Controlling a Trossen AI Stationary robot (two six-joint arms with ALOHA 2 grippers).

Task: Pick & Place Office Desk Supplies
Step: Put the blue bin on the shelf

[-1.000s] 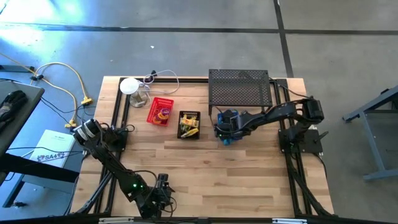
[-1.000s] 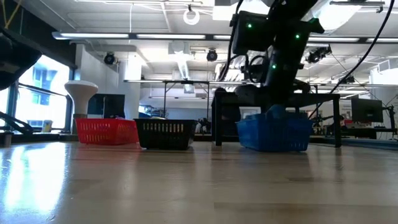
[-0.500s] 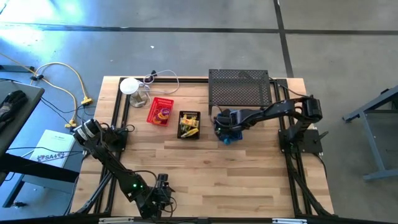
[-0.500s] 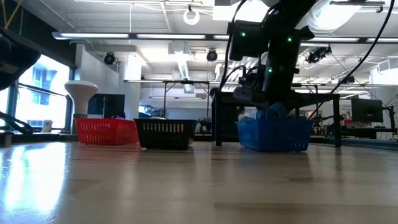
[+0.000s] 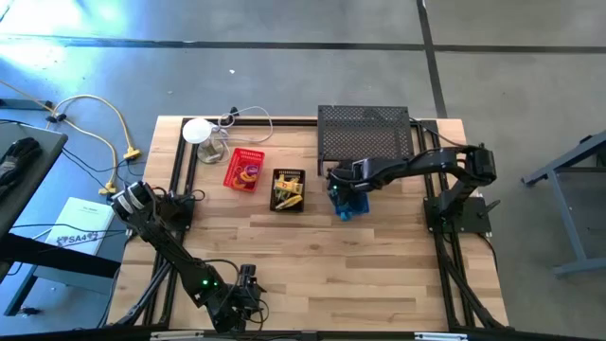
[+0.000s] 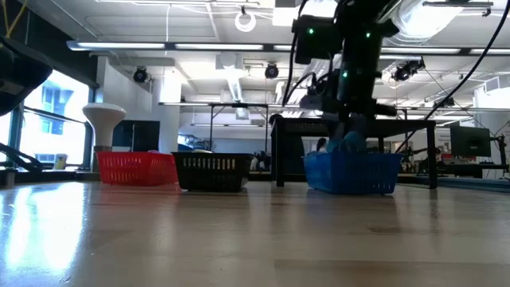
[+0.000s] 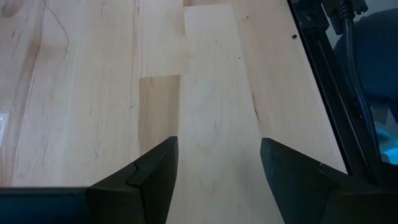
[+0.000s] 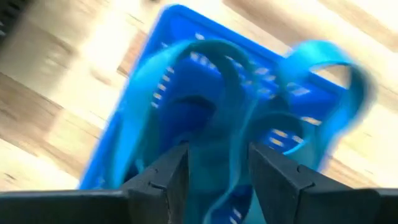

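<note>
Light-blue rubber-band loops (image 8: 249, 87) piled in blue basket (image 8: 186, 37) directly below right gripper (image 8: 214, 165), yellow clip-like pieces (image 5: 287, 192) in black basket (image 5: 288, 174) well to its side, coloured rings (image 5: 250, 171) in red basket (image 5: 236, 167) beyond

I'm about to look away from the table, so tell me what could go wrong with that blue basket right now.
The right claw hangs over the blue plastic basket with light blue loops draped between its fingers; they may snag and lift out. The black wire-mesh shelf stands close behind, so the arm could bump it.

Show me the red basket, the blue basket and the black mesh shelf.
red basket (image 5: 244, 170): high view, its middle.
blue basket (image 6: 351, 172): low view, front wall.
black mesh shelf (image 5: 365, 133): high view, top panel.
</note>
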